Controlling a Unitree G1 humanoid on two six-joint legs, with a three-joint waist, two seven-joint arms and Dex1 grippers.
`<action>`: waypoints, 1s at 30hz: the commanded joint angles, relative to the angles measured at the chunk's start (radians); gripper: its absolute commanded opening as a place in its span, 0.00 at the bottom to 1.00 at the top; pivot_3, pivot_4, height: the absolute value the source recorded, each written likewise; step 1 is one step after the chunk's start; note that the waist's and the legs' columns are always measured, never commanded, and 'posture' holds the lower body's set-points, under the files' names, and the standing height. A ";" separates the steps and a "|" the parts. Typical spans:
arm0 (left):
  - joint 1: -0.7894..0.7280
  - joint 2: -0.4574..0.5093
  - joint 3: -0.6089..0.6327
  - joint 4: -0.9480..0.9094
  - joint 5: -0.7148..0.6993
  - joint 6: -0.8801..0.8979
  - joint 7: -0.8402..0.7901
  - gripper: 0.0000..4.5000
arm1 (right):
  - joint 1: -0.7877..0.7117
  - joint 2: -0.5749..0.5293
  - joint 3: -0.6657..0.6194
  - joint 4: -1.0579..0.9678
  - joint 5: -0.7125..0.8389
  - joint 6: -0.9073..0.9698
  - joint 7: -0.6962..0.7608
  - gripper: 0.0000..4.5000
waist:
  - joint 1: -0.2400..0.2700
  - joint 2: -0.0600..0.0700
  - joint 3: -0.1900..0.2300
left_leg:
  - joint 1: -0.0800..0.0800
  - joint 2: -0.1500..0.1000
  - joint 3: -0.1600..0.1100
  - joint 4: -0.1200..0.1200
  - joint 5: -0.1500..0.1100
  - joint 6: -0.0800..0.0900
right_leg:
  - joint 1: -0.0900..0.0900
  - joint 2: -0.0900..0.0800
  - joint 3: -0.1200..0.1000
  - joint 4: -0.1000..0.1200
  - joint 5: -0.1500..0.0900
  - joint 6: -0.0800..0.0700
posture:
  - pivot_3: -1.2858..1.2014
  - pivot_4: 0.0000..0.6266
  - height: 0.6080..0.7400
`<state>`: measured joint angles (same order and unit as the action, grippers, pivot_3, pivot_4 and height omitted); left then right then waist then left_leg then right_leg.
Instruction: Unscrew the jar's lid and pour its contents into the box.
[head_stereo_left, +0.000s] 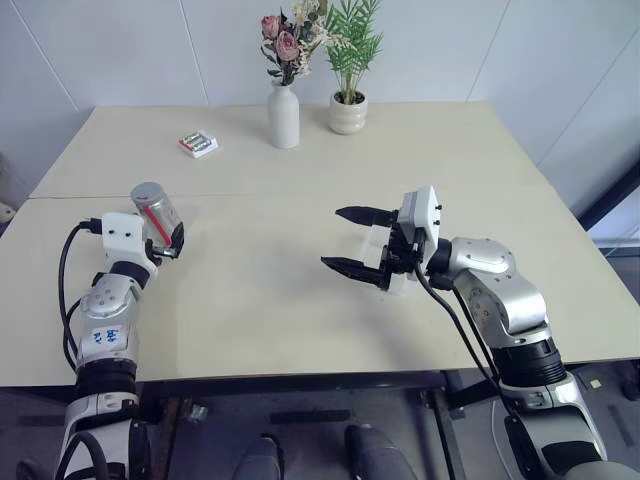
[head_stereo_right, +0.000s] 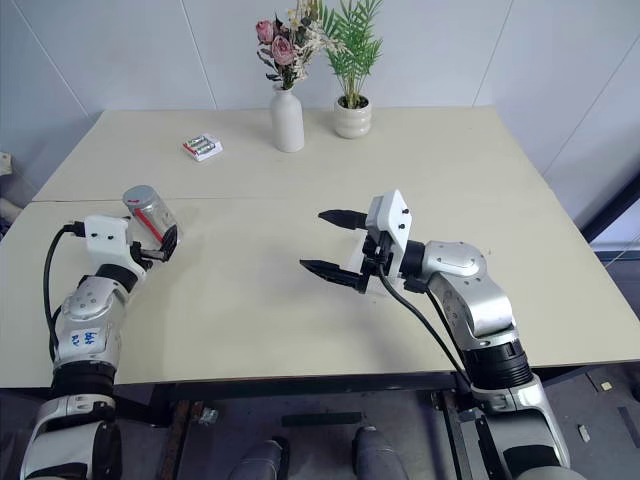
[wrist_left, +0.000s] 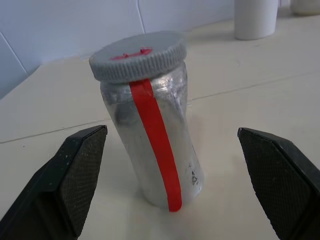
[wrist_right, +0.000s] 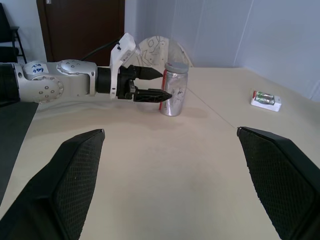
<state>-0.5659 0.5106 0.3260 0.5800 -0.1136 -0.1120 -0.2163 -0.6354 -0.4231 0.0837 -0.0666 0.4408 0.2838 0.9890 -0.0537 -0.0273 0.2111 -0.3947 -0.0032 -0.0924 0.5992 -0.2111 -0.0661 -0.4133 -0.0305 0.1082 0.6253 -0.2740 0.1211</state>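
Left wrist view: the jar (wrist_left: 152, 135) stands capped on the table's (head_stereo_left: 300, 300) left, between the left gripper's (wrist_left: 185, 165) wide fingers, for clamping. Right gripper (head_stereo_left: 358, 242), wide, faces it, ready for the lid (wrist_left: 138, 56).

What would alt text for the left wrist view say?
A clear jar with a red stripe down its side and a grey lid screwed on stands upright on a beige table, centred between the open fingers of the left hand, not touching them.

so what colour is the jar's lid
Grey lid with a small red mark, clearest in the left wrist view.
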 joint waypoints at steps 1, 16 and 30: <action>-0.082 0.032 -0.005 0.096 0.011 -0.060 0.001 0.99 | 0.003 -0.009 -0.030 -0.054 0.009 -0.006 -0.019 1.00 | 0.000 0.000 0.000 | 0.000 0.000 0.000 0.000 0.000 0.000 | 0.000 0.000 0.000 0.000 0.000 0.000 | 0.52 0.24 1.00; -0.193 0.043 -0.038 0.358 0.033 -0.174 0.021 0.99 | 0.037 -0.017 -0.045 -0.095 0.011 0.005 -0.067 1.00 | 0.000 0.000 0.000 | 0.000 0.000 0.000 0.000 0.000 0.000 | 0.000 0.000 0.000 0.000 0.000 0.000 | 0.52 0.24 1.00; -0.283 0.057 -0.069 0.507 0.053 -0.243 0.033 0.99 | 0.077 -0.023 -0.060 -0.138 0.016 0.021 -0.105 1.00 | -0.001 0.000 0.000 | 0.000 0.000 0.000 0.000 0.000 0.000 | 0.000 0.001 -0.001 0.000 0.000 0.000 | 0.52 0.24 1.00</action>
<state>-0.8166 0.5394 0.2554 1.0822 -0.0682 -0.3283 -0.1934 -0.5611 -0.4327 0.0556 -0.1590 0.4411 0.3074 0.8929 -0.0550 -0.0276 0.2111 -0.3952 -0.0032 -0.0928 0.5993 -0.2110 -0.0661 -0.4135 -0.0300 0.1076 0.6255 -0.2739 0.1214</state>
